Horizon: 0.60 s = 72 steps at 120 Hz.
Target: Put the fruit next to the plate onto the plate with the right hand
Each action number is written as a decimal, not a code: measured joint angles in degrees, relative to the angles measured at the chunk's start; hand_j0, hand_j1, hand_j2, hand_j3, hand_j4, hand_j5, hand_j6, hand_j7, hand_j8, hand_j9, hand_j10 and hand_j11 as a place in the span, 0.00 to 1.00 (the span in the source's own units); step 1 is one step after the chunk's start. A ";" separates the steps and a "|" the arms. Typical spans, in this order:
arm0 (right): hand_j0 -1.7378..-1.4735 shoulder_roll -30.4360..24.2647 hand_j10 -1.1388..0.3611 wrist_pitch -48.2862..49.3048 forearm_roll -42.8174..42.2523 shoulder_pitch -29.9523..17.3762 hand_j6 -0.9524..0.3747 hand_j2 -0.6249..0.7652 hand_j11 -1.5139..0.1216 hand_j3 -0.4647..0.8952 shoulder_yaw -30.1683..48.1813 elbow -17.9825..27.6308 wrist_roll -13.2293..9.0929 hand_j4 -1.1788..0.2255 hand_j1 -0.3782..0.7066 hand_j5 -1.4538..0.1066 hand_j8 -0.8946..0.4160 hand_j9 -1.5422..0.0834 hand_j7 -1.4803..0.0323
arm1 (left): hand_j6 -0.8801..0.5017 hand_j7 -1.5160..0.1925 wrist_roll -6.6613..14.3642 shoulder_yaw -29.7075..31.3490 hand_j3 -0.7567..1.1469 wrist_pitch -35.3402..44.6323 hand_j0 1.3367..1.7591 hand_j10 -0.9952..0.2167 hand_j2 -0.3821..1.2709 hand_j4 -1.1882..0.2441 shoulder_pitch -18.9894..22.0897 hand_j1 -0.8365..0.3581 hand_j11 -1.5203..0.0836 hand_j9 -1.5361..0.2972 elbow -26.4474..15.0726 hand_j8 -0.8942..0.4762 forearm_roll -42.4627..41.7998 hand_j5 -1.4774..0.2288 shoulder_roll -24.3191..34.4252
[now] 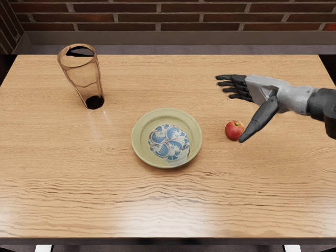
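Fingers (230, 80) of the right hand (261, 90) are straight and fanned apart, pointing left and holding nothing. The thumb (257, 123) hangs down and to the left, with its tip just beside the apple's lower right side; can't tell whether it touches. The palm is behind and to the right of the fruit, and the arm comes in from the right edge.

Apple (234, 129), red, sits on the table (168, 205) just right of the plate (140, 131), apart from its rim and not on it.

The plate is pale green, mid-table and holds nothing. Markings: a blue-and-white swirl pattern in its centre, decoration only, not lettering.

Brown-tinted clear glass (81, 73) stands at back left, well apart from the plate, with no label I can read. A brick wall (168, 13) runs behind the table.
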 joint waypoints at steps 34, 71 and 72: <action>0.30 0.21 0.72 -11.66 -18.77 4.90 0.68 0.44 0.88 0.34 -12.92 1.68 0.00 0.80 0.09 0.89 0.64 0.91 0.93 | 0.64 0.89 0.00 0.00 0.40 0.00 0.76 0.82 0.23 0.83 0.00 0.99 0.95 0.84 0.00 0.65 0.00 0.87 0.00; 0.30 1.18 0.73 -16.00 -20.30 5.82 0.68 0.44 0.89 0.34 -17.34 1.69 0.00 0.81 0.08 0.89 0.65 0.91 0.94 | 0.64 0.89 0.00 0.00 0.40 0.00 0.76 0.82 0.23 0.83 0.00 0.99 0.95 0.84 0.00 0.65 0.00 0.87 0.00; 0.30 1.19 0.73 -16.39 -20.31 6.10 0.68 0.44 0.89 0.34 -17.73 1.69 0.00 0.81 0.08 0.89 0.65 0.91 0.94 | 0.64 0.89 0.00 0.00 0.40 0.00 0.76 0.82 0.23 0.83 0.00 0.99 0.95 0.84 0.00 0.65 0.00 0.87 0.00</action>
